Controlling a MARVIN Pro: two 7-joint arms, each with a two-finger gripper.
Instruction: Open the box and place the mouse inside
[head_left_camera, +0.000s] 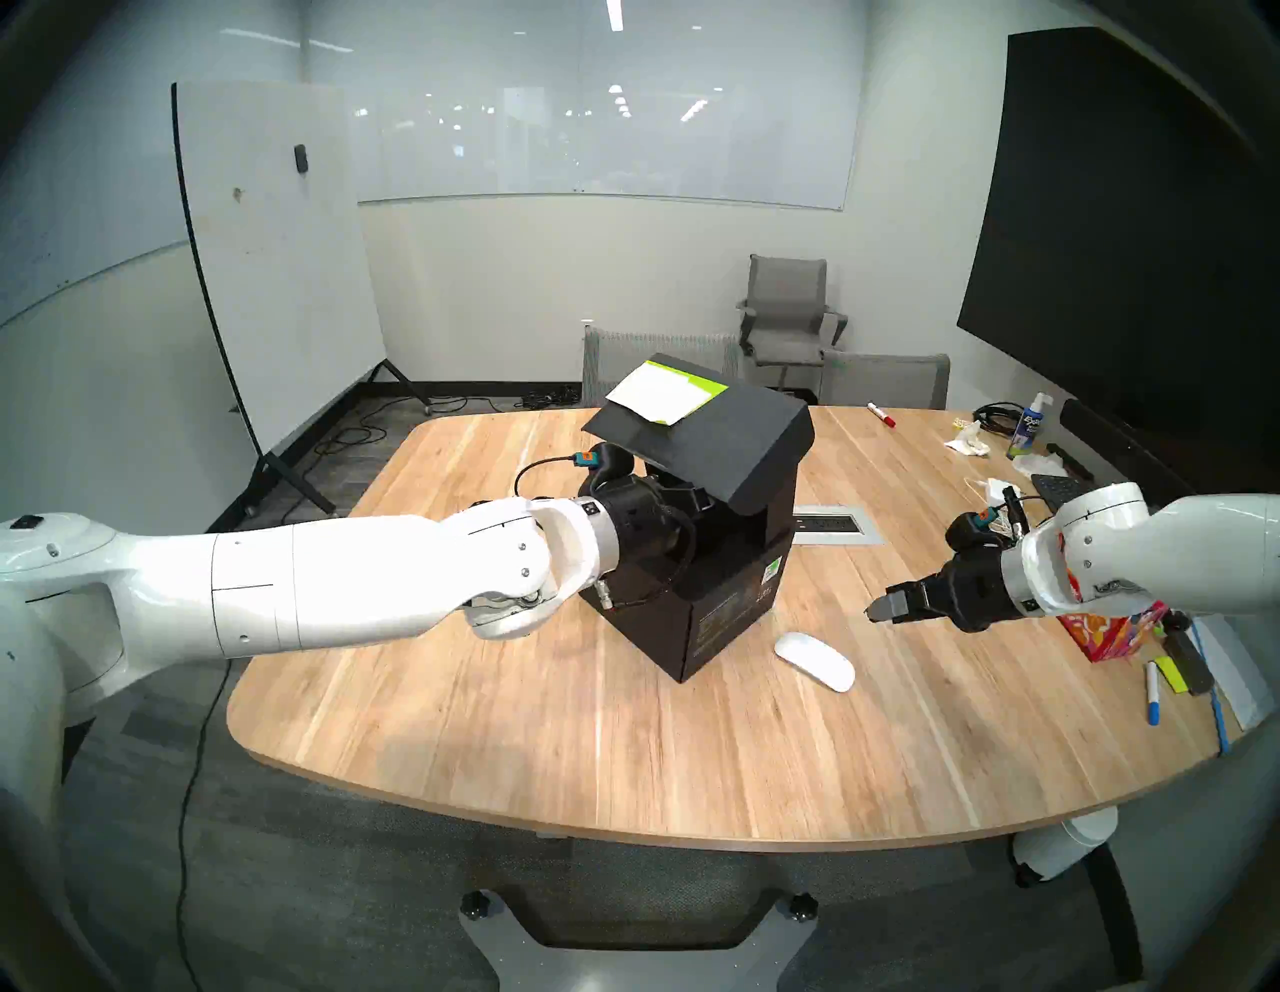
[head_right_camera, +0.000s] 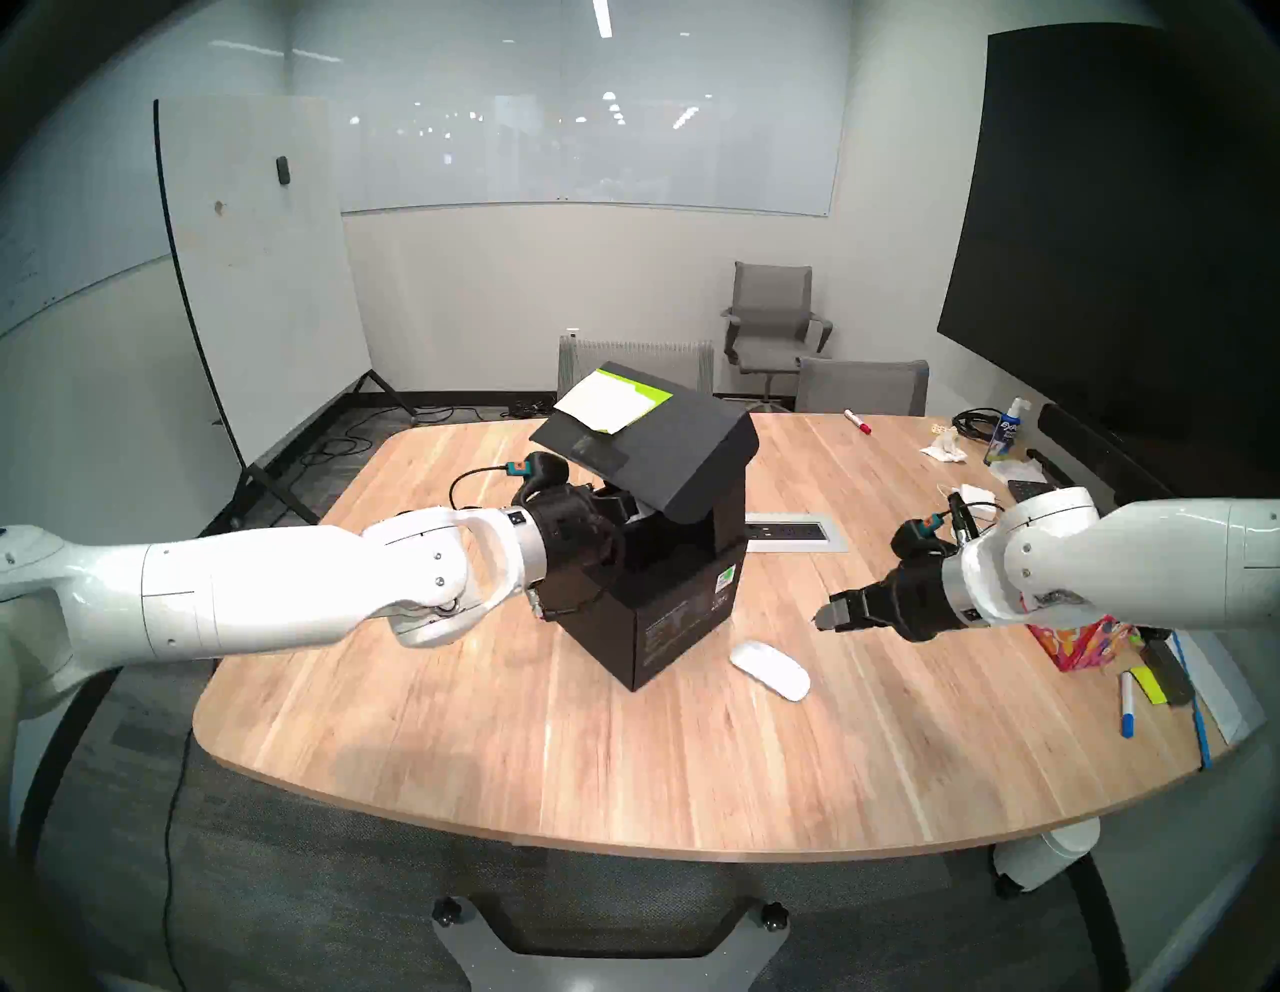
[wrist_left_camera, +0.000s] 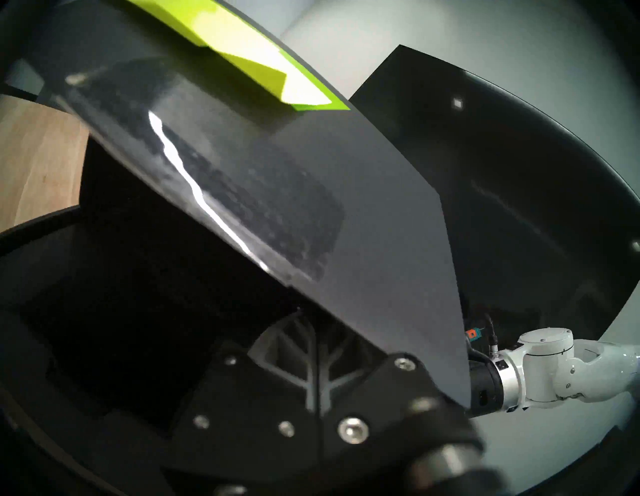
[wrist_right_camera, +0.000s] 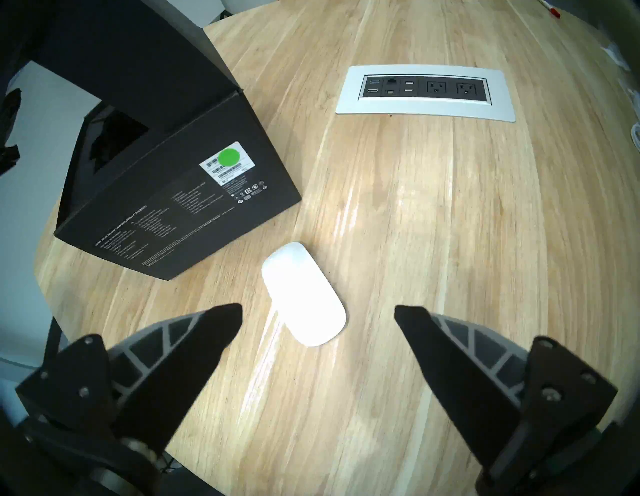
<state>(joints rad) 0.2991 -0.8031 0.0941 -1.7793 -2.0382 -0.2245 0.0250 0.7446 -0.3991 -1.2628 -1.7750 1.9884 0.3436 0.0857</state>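
spread wide, the right gripper (wrist_right_camera: 318, 313) hovers just above the white mouse (wrist_right_camera: 304, 293), which lies on the table (head_left_camera: 623, 748) just beside the black box (head_left_camera: 734, 596). the left gripper (head_left_camera: 692, 509) sits under the half-raised lid (head_left_camera: 713, 443); its jaws are shut.

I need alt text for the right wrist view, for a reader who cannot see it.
A white mouse lies on a wooden table, beyond the open jaws of the right gripper. A black box stands to its left, and a power outlet panel is set into the table behind.
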